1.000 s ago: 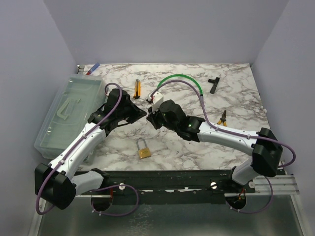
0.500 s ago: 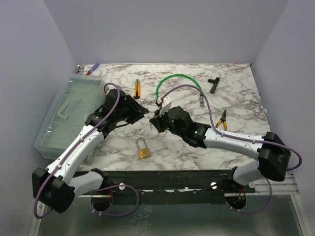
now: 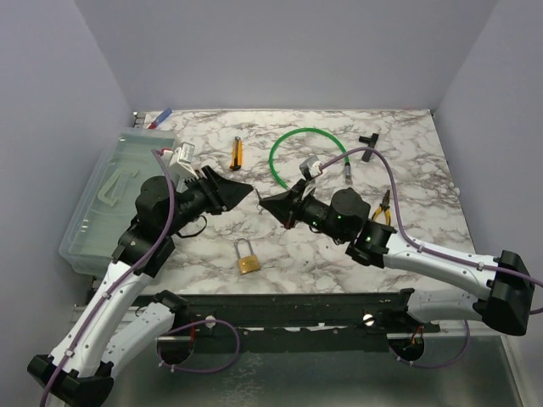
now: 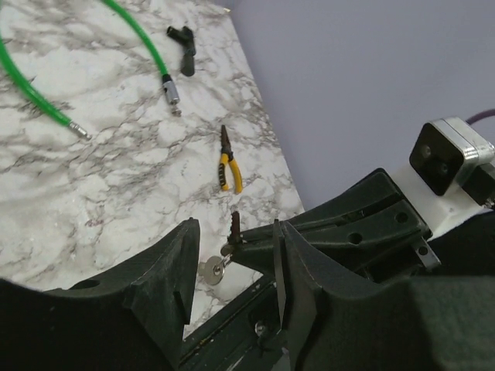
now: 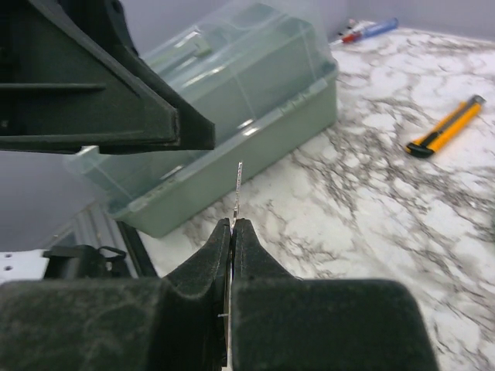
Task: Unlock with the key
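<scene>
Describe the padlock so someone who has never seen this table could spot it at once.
On the marble table, look near the front edge, right of the clear plastic box. The padlock lies there alone: a small brass block with a silvery shackle, unlike the long yellow utility knife and yellow-handled pliers farther back.

Bright, even light floods the worktop (image 3: 424, 170), shadows soft; up close the right tool (image 5: 233, 226) reads dark and slightly blurred.
</scene>
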You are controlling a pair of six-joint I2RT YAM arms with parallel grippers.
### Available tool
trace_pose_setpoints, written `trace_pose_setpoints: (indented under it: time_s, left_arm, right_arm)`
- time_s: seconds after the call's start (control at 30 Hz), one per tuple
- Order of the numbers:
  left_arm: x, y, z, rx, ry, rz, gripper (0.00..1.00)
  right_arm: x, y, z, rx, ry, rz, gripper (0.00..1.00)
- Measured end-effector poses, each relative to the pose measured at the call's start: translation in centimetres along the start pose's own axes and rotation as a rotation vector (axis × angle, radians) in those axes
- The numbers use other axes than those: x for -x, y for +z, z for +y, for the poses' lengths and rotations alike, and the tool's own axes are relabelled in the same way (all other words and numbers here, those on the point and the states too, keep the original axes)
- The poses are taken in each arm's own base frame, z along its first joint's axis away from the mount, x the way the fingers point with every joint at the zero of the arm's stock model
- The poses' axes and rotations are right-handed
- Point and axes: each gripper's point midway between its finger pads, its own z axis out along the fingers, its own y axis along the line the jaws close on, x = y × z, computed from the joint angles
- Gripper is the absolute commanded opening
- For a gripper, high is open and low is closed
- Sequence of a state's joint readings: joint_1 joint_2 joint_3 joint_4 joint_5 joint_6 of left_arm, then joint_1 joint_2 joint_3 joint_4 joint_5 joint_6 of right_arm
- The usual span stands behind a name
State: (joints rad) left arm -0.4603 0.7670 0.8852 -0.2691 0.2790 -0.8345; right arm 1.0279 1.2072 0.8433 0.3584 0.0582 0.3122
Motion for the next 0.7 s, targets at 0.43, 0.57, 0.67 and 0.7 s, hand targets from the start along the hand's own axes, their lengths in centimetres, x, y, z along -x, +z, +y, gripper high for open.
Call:
trace_pose_setpoints:
  time_s: [0.43,0.57,0.67,0.7]
  left_arm:
    - [-1.9,0.4,-2.6,-0.213,0.060,0.092,0.12]
    - [-1.9,0.3,-3.1,-0.244,0.053,0.097,0.00]
    - [-1.9,0.4,-3.3,-0.254,0.050,0.093,0.00]
    - [-1.8,0.4,-3.3,-0.257,0.050,0.091,0.00]
  right_arm:
    - [1.6,-0.7,3.4,0.167,0.055,-0.031,0.01]
    - [1.8,-0.7,3.7,0.180,0.062,-0.038,0.00]
    - [1.9,-0.8,3.7,0.182,0.066,-0.042,0.01]
    - [2.0,-0.8,3.7,0.182,0.067,-0.043,0.06]
